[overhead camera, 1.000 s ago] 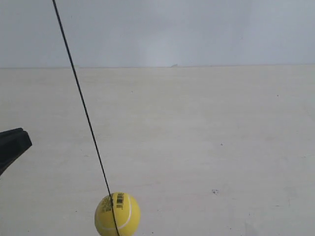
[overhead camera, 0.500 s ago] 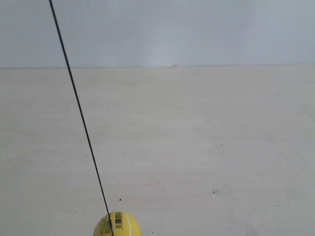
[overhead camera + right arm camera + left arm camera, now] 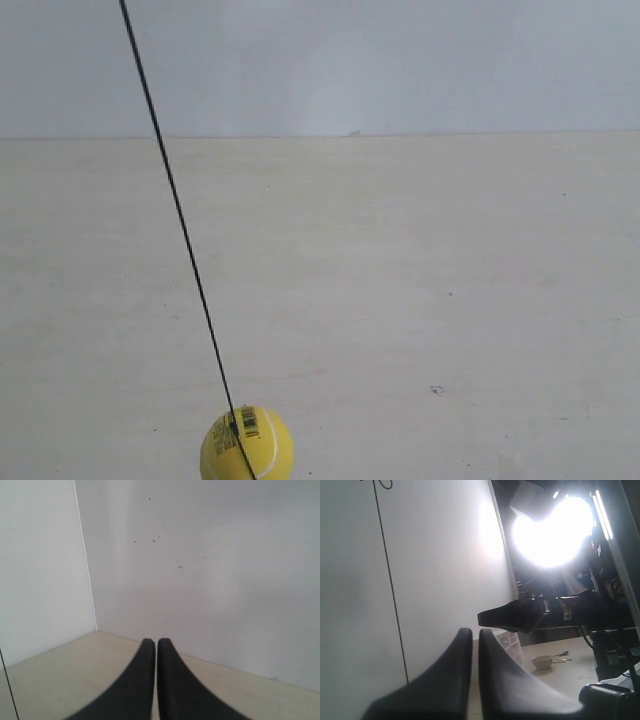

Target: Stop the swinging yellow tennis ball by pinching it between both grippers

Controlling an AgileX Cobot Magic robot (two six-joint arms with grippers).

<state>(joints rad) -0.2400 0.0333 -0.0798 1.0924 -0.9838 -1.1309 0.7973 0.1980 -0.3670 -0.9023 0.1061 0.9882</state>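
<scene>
The yellow tennis ball (image 3: 247, 446) hangs at the bottom edge of the exterior view, its barcode print showing. Its thin black string (image 3: 180, 225) slants up to the top left. Neither gripper appears in the exterior view. In the left wrist view my left gripper (image 3: 476, 631) points up beside the string (image 3: 390, 585), jaws shut with a thin slit and nothing between them. The other arm's black wedge (image 3: 507, 616) reaches in behind it. My right gripper (image 3: 156, 642) is shut and empty, facing a wall corner. Neither wrist view shows the ball.
A pale wooden tabletop (image 3: 420, 300) runs back to a white wall (image 3: 400, 60). The left wrist view shows a glaring lamp (image 3: 555, 530), a small bowl with spoons (image 3: 542, 661) and a small drawer unit (image 3: 509, 642) on the table.
The ball dipped lower in the exterior view, then rose again slightly to the right, and the string's top shifted right. The black gripper at that view's left edge a second ago is gone.
</scene>
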